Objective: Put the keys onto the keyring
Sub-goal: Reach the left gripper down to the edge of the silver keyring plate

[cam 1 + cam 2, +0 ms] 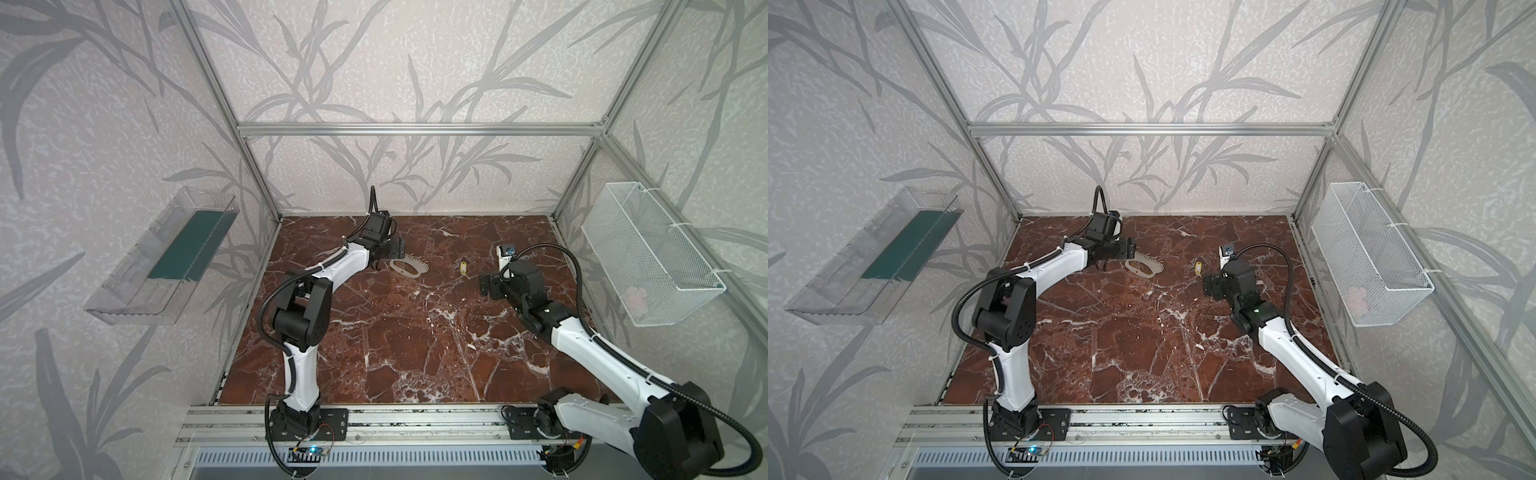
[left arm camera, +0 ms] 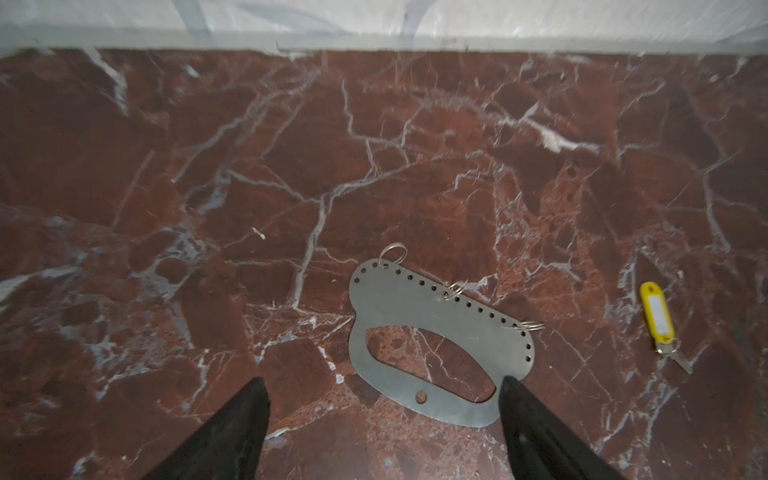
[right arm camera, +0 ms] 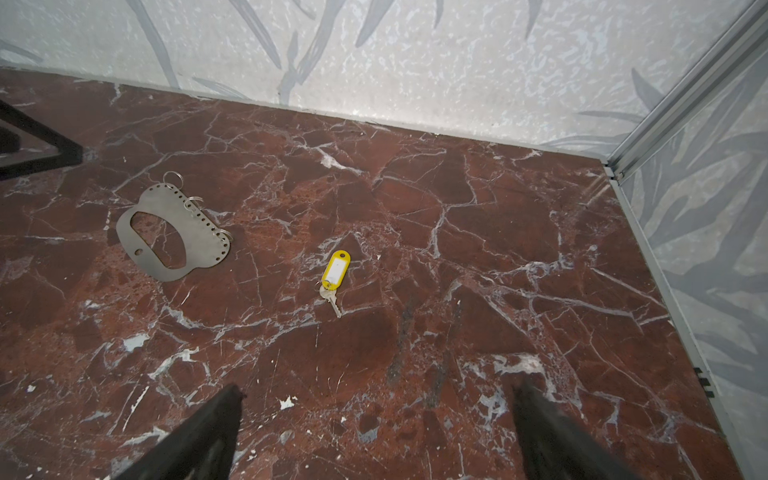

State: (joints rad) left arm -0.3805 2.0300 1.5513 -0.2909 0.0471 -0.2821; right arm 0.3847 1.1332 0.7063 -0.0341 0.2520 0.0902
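Two grippers spread wide, empty: left gripper (image 2: pixel 382 384) at ringed plate (image 2: pixel 395 303), plate ahead of open jaws; yellow-tagged key (image 3: pixel 332 282) lies apart, left of right gripper (image 3: pixel 376 390).

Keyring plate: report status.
Left gripper open, poised at plate. Right gripper open, empty. Plate flat on table; yellow-tagged key lies apart. Nothing in the way.

No writing, brand, number or sign can be read in any view. The white label window of the yellow key tag (image 3: pixel 336 270), lying ahead of the right gripper (image 3: pixel 380 386) roughly midway between its jaws, is seen blank. No marking is made out on the perforated metal plate (image 2: pixel 399 303) just ahead of the left gripper (image 2: pixel 382 379), toward one jaw.
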